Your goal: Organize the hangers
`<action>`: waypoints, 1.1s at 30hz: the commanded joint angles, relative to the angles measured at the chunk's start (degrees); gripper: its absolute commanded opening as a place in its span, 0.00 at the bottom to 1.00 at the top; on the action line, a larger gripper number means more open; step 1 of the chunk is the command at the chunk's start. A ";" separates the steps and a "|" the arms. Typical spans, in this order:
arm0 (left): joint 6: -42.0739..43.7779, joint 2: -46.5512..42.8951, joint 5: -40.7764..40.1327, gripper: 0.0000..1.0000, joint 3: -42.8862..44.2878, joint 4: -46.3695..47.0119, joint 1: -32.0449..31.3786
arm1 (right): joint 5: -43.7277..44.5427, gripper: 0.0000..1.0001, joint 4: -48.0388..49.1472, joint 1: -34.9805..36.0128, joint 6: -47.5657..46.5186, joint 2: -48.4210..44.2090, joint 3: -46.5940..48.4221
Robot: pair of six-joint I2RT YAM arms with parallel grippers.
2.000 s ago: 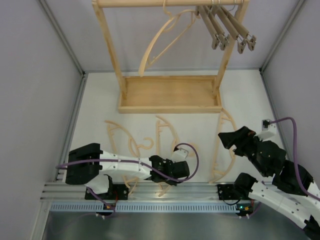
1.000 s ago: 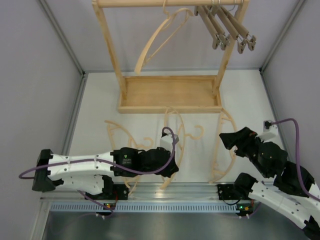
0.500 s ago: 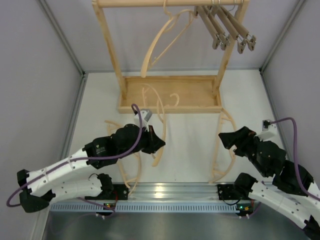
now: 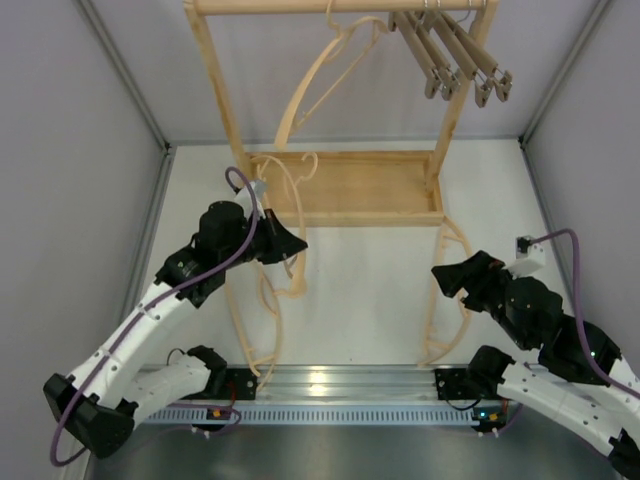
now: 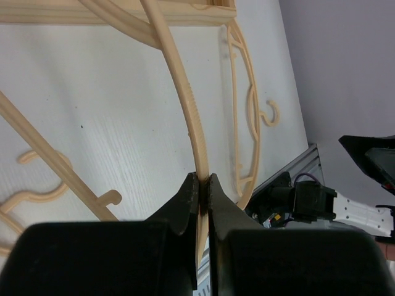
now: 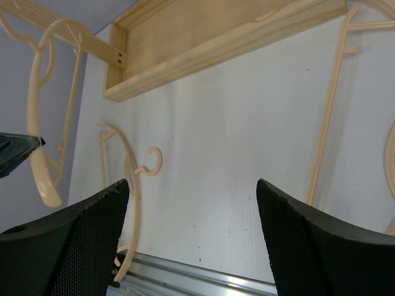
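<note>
**A:** How much room is there around the left hand (image 5: 202,180)?

**B:** It's raised above the tabletop (image 4: 370,290), near the front-left corner of the rack's tray (image 4: 340,215). The rack's left post (image 4: 215,80) rises beyond it, and the grey wall (image 4: 90,150) stands well off to its outer side. Bare tabletop separates it from the right hand (image 6: 191,185).

**A:** Is it holding anything?

**B:** It's pinched tight on the curved bar of a pale hanger (image 5: 183,98), which sweeps away ahead of the fingertips.

**A:** And the right hand?

**B:** It's spread wide with nothing in it. A second hanger (image 6: 325,129) lies flat beneath and ahead of it. A third hanger (image 4: 240,325) lies under the left arm. The hung hanger (image 4: 320,80) and the clamp bars (image 4: 450,55) are on the rail, far beyond both hands.
</note>
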 commanded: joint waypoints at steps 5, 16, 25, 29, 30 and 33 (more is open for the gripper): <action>-2.88 3.35 16.77 0.00 0.19 15.15 11.54 | -1.17 0.80 2.48 0.52 -0.85 0.86 3.13; -13.07 9.67 30.41 0.00 0.28 34.84 21.38 | -2.05 0.80 2.48 0.52 -1.20 2.79 4.89; -22.92 15.12 37.36 0.00 0.46 51.35 27.10 | -2.14 0.80 1.69 0.52 -1.12 2.45 5.33; -24.16 15.92 40.87 0.00 -0.25 54.71 27.10 | -2.31 0.80 1.60 0.52 -0.85 2.45 5.07; -24.24 15.83 41.49 0.00 -0.51 55.23 27.10 | -2.23 0.80 1.60 0.52 -0.76 2.62 4.98; -24.60 15.13 43.07 0.00 -1.47 56.64 26.93 | -2.40 0.80 1.69 0.53 -0.76 2.89 5.07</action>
